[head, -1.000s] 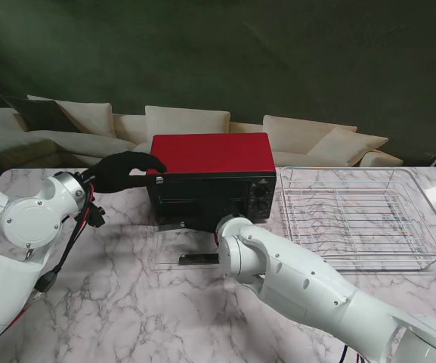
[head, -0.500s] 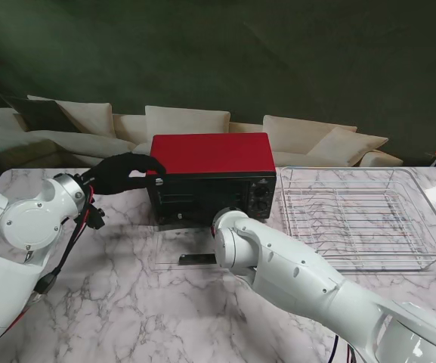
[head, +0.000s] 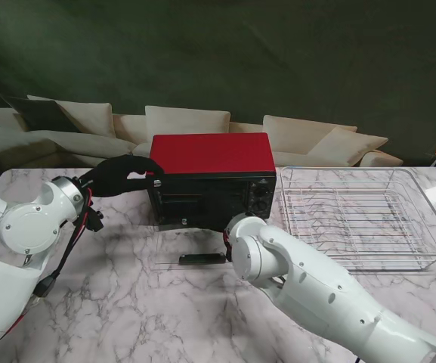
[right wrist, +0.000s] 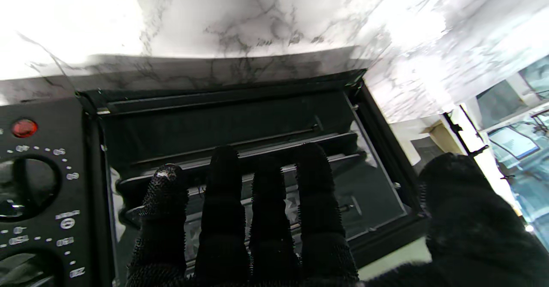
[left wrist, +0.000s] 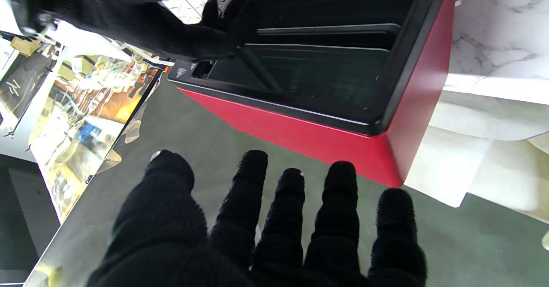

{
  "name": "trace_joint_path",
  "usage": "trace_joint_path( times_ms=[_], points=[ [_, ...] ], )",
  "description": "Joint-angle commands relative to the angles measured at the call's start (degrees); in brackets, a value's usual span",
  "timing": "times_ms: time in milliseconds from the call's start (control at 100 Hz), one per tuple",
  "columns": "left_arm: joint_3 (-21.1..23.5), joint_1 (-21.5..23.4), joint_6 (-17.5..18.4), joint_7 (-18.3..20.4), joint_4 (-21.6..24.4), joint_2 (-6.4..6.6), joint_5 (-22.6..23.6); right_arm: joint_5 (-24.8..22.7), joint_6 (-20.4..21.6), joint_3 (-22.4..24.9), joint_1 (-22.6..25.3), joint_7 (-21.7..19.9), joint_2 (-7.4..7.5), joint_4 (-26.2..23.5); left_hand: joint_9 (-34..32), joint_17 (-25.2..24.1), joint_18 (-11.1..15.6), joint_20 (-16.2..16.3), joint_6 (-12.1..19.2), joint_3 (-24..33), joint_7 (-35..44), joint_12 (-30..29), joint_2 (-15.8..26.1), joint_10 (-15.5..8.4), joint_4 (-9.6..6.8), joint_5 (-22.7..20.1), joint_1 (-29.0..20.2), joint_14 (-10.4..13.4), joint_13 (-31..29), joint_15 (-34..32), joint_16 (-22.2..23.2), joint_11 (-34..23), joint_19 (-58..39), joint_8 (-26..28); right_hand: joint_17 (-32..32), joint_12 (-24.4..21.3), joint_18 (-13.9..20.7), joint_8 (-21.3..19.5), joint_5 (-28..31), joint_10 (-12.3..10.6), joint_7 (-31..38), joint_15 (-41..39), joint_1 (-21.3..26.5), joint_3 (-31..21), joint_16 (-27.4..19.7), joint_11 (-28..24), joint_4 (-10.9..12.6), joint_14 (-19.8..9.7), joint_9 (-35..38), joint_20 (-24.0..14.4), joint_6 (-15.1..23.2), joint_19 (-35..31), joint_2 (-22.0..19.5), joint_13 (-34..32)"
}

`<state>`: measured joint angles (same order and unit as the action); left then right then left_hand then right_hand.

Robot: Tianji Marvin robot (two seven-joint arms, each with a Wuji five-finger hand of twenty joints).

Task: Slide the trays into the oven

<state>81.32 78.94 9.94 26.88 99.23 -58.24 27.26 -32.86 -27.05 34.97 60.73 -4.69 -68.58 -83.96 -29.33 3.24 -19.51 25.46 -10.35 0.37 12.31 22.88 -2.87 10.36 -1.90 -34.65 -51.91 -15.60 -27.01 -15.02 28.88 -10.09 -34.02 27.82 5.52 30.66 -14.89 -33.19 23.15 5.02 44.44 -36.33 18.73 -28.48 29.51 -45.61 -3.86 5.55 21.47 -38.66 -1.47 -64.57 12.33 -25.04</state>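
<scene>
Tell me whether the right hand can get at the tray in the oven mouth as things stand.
Probably yes. The right hand is already at the open oven, fingers stretched toward the tray, with nothing between them. Contact itself is unclear.

From the stand, the right hand [right wrist: 266, 218] is black against the dark oven front.

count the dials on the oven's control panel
2 in the stand view: the upper dial and the lower dial beneath it, on the right end of the oven front. The right arm may hide more.
</scene>
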Motion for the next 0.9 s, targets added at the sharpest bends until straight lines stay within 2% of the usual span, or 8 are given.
trace_joint_path(
  times_ms=[0, 190, 300, 420, 580, 720, 810, 890],
  points=[
    [0.0, 0.4, 0.1, 0.6, 0.4, -0.11, 0.0, -0.5, 1.3, 1.6, 3.2, -0.8, 2.13, -2.9, -1.0, -0.8, 1.3, 1.0, 0.8, -1.3, 0.4, 0.0, 2.7, -0.4, 0.67, -1.5, -1.4, 0.6, 0.8, 1.0, -0.3, -0.1, 1.0, 0.5, 0.6, 0.7, -1.2, -0.8, -0.4, 0.1, 1.0, -0.8, -0.5, -0.4, 1.0, 0.3, 0.0, 0.2, -0.2, -1.0, 2.1, -1.4, 0.5, -0.8],
    [0.6, 3.2, 1.8, -0.5, 2.5, -0.19, 0.3, -4.7, 8.1, 15.0, 16.7, -3.5, 5.47, -16.3, -2.1, -0.7, 1.4, 1.1, 0.4, -1.5, 0.4, 1.5, 2.8, -0.1, 0.84, -1.7, -1.4, 0.5, 0.8, 0.7, -0.1, -2.0, 0.8, 0.4, 1.5, 0.0, -2.2, 0.0, 2.2, 1.3, -1.1, 1.0, 1.3, 1.5, -0.3, 2.7, 0.2, 1.6, 1.7, 0.1, 2.0, -0.5, 0.1, -2.3],
    [0.7, 5.5, 4.0, -1.7, 3.8, -0.19, 2.9, -7.5, 13.1, 23.0, 24.2, -3.1, 6.19, -22.1, -2.1, -0.3, 1.7, 1.4, 0.3, -1.5, 0.4, 5.6, 2.7, -0.1, 0.92, -1.7, -1.2, 0.6, 0.4, -0.6, 1.1, -5.1, -0.3, 0.4, 1.6, -0.9, -3.5, 0.1, 6.2, 2.1, -2.0, 2.9, 2.7, 2.3, -1.4, 3.8, 0.3, 2.7, 5.2, 1.7, 1.4, 1.1, 0.1, -3.6],
    [0.9, 8.7, 5.7, -3.6, 5.0, -0.29, 6.6, -10.2, 17.7, 31.6, 31.0, -1.6, 6.42, -26.4, 0.5, 0.4, 2.5, 1.9, 0.4, -1.5, -0.4, 6.1, 2.7, 0.3, 0.96, 0.0, -0.9, 0.6, 0.7, -1.0, 1.7, -4.5, -2.0, 0.1, 0.8, -1.5, -4.4, -0.2, 8.3, 2.8, -3.7, 7.2, 3.6, 3.0, -3.5, 5.5, 0.3, 3.2, 6.7, 4.1, 1.2, 3.6, -0.2, -3.8],
    [1.4, 13.4, 6.8, -5.8, 5.9, -0.36, 12.9, -13.5, 23.2, 40.0, 36.5, 3.9, 6.01, -27.6, 11.9, 0.8, 4.5, 0.2, 1.2, -1.5, -6.2, -8.1, 1.4, 1.7, 0.8, 11.1, 0.1, 0.9, 2.2, 1.6, -1.0, 8.2, -3.4, -3.1, -2.4, -8.8, -5.4, 2.6, 8.3, 2.4, -10.5, 17.7, 4.2, 4.3, -8.9, 14.8, 0.5, 2.9, 5.0, 9.8, 2.3, 12.3, -0.4, -2.2],
    [2.0, 17.1, 6.6, -7.1, 6.3, -0.38, 18.2, -13.7, 25.7, 44.0, 38.4, 9.0, 5.32, -26.1, 19.9, 1.4, 6.3, -0.6, 3.1, -1.2, -12.6, -15.6, -2.9, 3.4, 0.34, 21.8, 0.6, 0.8, 3.2, 1.4, -2.7, 11.1, -4.9, -9.8, -3.7, -13.0, -5.4, 4.7, 7.7, 1.2, -13.4, 23.2, 4.9, 4.8, -11.8, 18.2, 0.6, 2.6, 3.6, 12.5, 2.5, 16.6, -0.3, -0.8],
    [2.1, 18.5, 5.8, -7.1, 6.1, -0.31, 20.8, -12.9, 26.0, 45.3, 38.9, 12.2, 4.74, -24.5, 19.4, 2.9, 7.6, -0.3, 3.6, -0.8, -13.2, -17.8, -6.4, 4.8, 0.01, 24.5, -0.3, 1.1, 1.6, 0.2, -2.5, 11.1, -7.1, -12.9, -3.9, -13.5, -5.2, 5.0, 7.1, 1.0, -13.9, 24.3, 5.2, 4.7, -12.2, 18.6, 0.5, 2.4, 2.8, 12.7, 2.3, 17.1, -0.3, -0.4],
    [1.7, 19.4, 3.9, -7.5, 5.4, -0.37, 22.3, -12.3, 26.2, 46.1, 39.1, 14.3, 4.37, -23.4, 15.4, 3.9, 8.8, -0.3, 0.6, -0.2, -12.0, -15.7, -8.6, 5.5, -0.79, 24.0, -2.5, 2.1, 0.2, -1.2, -1.9, 10.1, -9.0, -13.1, -4.0, -13.7, -5.1, 5.2, 6.9, 1.2, -14.1, 24.9, 5.3, 4.7, -12.4, 18.5, 0.5, 2.3, 2.4, 12.8, 2.3, 17.4, -0.5, -0.4]
  ],
)
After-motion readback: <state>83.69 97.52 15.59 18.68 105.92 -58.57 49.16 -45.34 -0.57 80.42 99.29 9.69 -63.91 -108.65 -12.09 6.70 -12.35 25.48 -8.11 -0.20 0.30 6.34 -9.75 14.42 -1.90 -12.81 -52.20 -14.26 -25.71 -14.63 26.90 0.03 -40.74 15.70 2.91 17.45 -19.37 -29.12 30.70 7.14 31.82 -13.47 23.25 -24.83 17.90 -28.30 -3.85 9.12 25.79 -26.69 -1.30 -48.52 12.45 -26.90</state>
